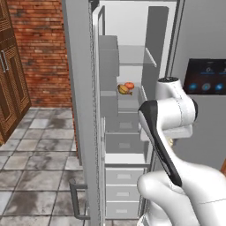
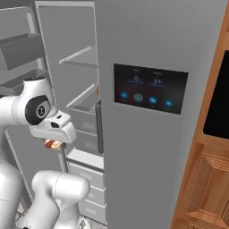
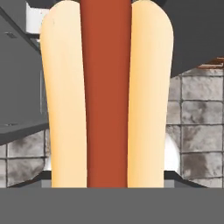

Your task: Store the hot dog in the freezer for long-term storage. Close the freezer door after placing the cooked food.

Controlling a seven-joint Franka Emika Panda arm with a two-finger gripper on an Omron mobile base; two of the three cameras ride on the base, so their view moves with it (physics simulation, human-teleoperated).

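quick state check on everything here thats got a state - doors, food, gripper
freezer door: swung open
freezer: open, a round orange-red food item and a yellow-tan item lie on a shelf inside
hot dog: held up close to the hand camera, not yet in the freezer
door with black display: closed
freezer drawers: shut
gripper: closed on the hot dog, holding it

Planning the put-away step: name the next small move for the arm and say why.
Probably carry the hot dog forward and up toward a freezer shelf. The hand view has it close against the camera, apparently gripped, and the right base view shows it under the claw outside the compartment, while the freezer door stands open.
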